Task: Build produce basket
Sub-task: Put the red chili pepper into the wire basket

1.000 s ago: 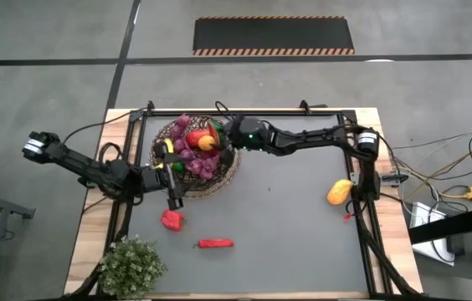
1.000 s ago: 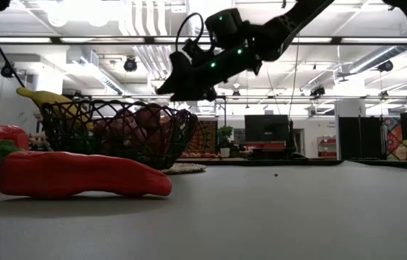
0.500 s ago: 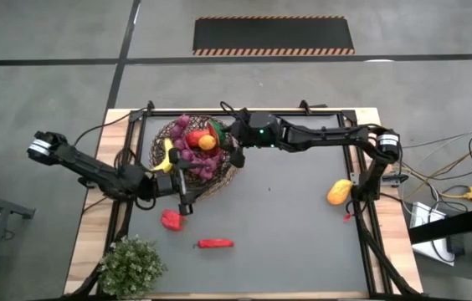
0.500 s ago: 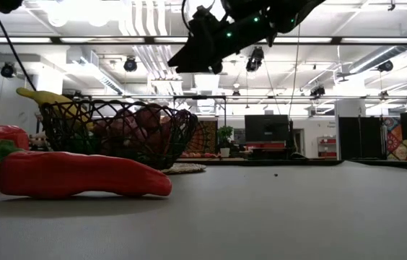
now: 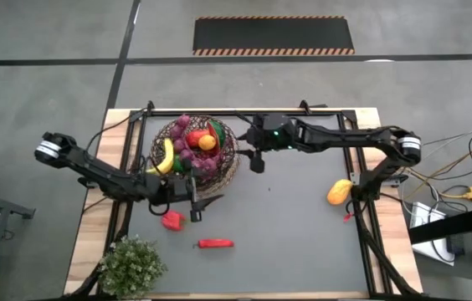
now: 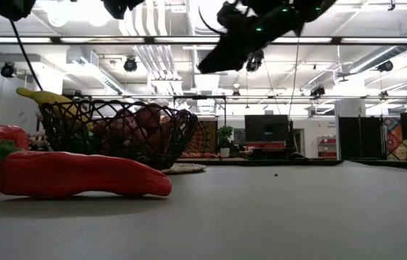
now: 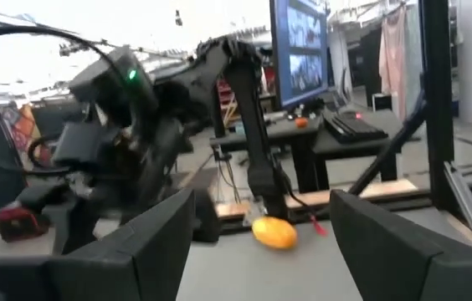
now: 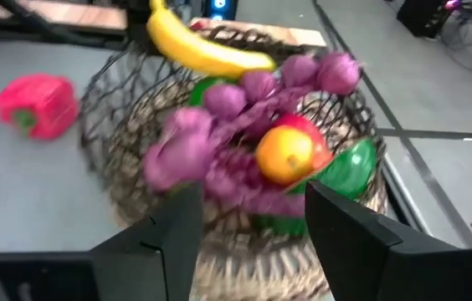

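1. Task progress: the round dark brown wicker basket (image 5: 195,152) sits in the upper left part of the table in the high view and is mostly filled. Inside: purple grape bunches (image 8: 219,138), a yellow banana (image 5: 166,156) leaning on the rim, an orange round fruit (image 8: 287,155), and red and green pieces beside it.
2. Left outside, as judged from the high view: a red bell pepper (image 5: 172,220) just below the basket, a long red chili (image 5: 215,244) lower centre, and a yellow-orange fruit (image 5: 340,192) far right, near the right arm's base. Three items appear to remain.
3. Left gripper (image 5: 194,206): at the basket's lower right edge, just above the red pepper. Fingers apart in its wrist view, nothing between them.
4. Right gripper (image 5: 256,159): raised, just right of the basket, well clear of the table in the low view. Fingers partly open in its wrist view, empty, touching nothing.
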